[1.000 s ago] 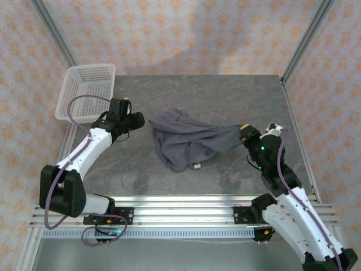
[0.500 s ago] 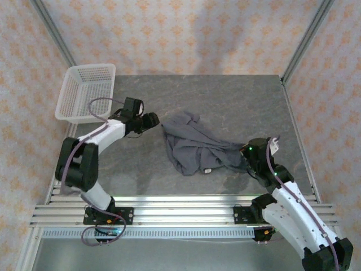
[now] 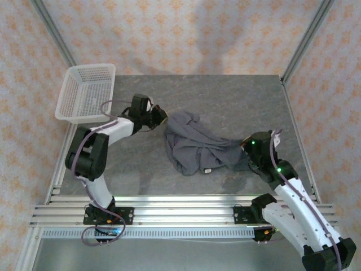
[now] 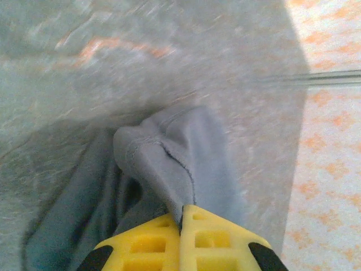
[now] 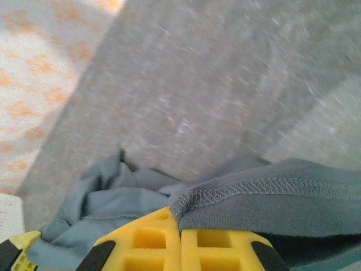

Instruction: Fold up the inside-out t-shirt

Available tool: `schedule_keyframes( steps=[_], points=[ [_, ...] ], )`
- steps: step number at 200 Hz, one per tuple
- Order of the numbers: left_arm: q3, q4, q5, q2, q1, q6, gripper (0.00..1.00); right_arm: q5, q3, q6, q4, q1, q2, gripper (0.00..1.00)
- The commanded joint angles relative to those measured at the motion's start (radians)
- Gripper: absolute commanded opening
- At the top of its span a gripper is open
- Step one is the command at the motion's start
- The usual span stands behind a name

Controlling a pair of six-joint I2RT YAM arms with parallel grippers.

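From where I stand, the inside-out t-shirt (image 3: pixel 194 144) lies in a wrinkled grey heap near the middle of the table (image 3: pixel 237 96), with one lobe running out toward 4 o'clock. A small pale tag (image 3: pixel 207 169) peeks out at the heap's 6 o'clock edge.

The left gripper (image 3: pixel 159 116) sits at the shirt's 10 o'clock corner. In its wrist view, the left gripper (image 4: pixel 181 217) has its yellow fingers (image 4: pixel 149 243) pressed together on a raised fold of the shirt (image 4: pixel 169 152), so it is clenched on the cloth.

The right gripper (image 3: pixel 246 148) is at the shirt's 3 o'clock end, raised well above the table. Its own camera shows the right gripper (image 5: pixel 180 226) with its yellow fingers (image 5: pixel 217 243) closed and a stitched hem (image 5: pixel 254 192) of the shirt caught between them, so it too is grasping the garment.

A white mesh basket (image 3: pixel 84 93) rests at the table's 10 o'clock corner, well apart from the shirt.
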Motion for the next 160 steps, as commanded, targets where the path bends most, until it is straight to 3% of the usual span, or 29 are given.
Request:
schedule_keyframes(
  steps=[1,37,54,67,84,120,160],
  points=[
    [0.19,-0.147,-0.105,-0.234,0.008,0.13,0.0,0.07,0.189,-0.12,-0.001,-0.003,0.004,0.0],
    [0.504,-0.435,-0.357,-0.434,0.007,0.424,0.0,0.176,0.598,-0.392,-0.006,-0.004,0.069,0.0],
    [0.541,-0.457,-0.511,-0.531,0.007,0.551,0.0,0.259,0.727,-0.493,0.047,-0.004,0.067,0.0],
    [0.534,-0.434,-0.57,-0.596,0.008,0.622,0.0,0.261,0.774,-0.547,0.121,-0.004,0.067,0.0],
    [0.513,-0.383,-0.551,-0.67,0.007,0.671,0.0,0.206,0.85,-0.594,0.153,-0.004,0.1,0.0],
    [0.405,-0.181,-0.404,-0.832,0.007,0.711,0.0,0.033,0.999,-0.651,0.205,-0.004,0.151,0.0],
    [0.489,-0.205,-0.327,-0.879,0.007,0.729,0.0,-0.203,1.081,-0.633,0.303,-0.004,0.171,0.0]
  ],
)
